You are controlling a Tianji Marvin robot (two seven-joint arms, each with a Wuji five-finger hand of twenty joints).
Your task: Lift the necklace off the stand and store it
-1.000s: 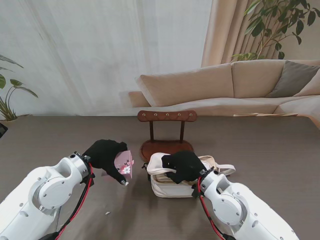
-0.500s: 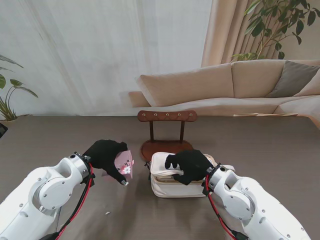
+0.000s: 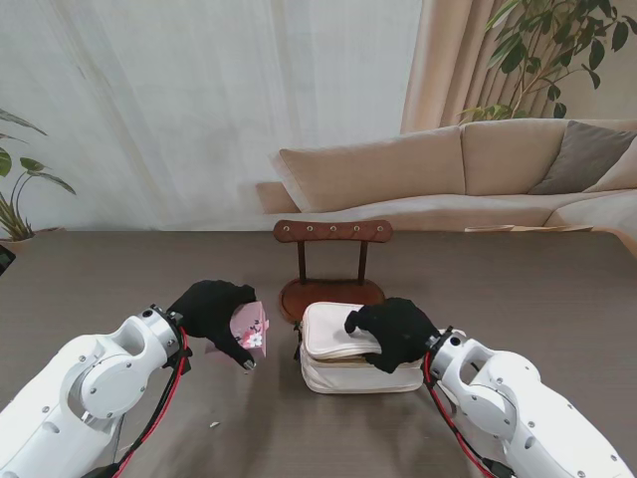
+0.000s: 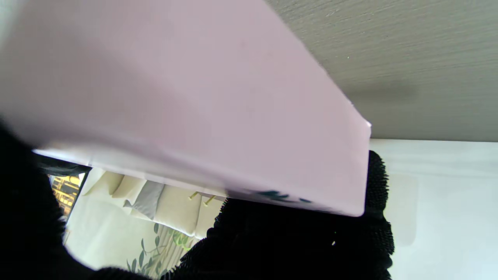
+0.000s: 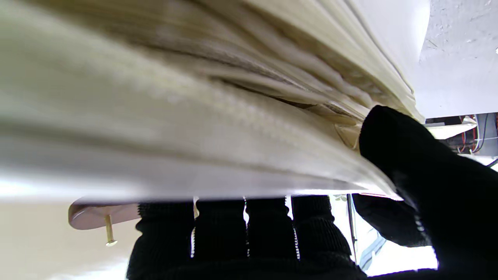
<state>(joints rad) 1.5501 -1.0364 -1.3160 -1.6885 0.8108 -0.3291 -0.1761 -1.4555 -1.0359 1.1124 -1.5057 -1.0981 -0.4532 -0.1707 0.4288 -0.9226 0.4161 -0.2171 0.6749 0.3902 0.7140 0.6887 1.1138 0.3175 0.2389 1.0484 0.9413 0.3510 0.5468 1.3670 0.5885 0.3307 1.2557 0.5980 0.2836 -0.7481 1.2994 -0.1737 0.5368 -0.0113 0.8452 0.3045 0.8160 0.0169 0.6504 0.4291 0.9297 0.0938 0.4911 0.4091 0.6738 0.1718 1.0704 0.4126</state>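
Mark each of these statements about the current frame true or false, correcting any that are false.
1. The left hand holds a pink box. True.
2. The right hand hovers well clear of the cream bag. False: it rests on the bag's top, fingers over the flap.
3. A necklace hangs from the wooden stand. False: no necklace shows on its pegs.
4. The stand is farther from me than the bag. True.
5. The pink box sits inside the bag. False: it is held to the left of the bag, apart from it.
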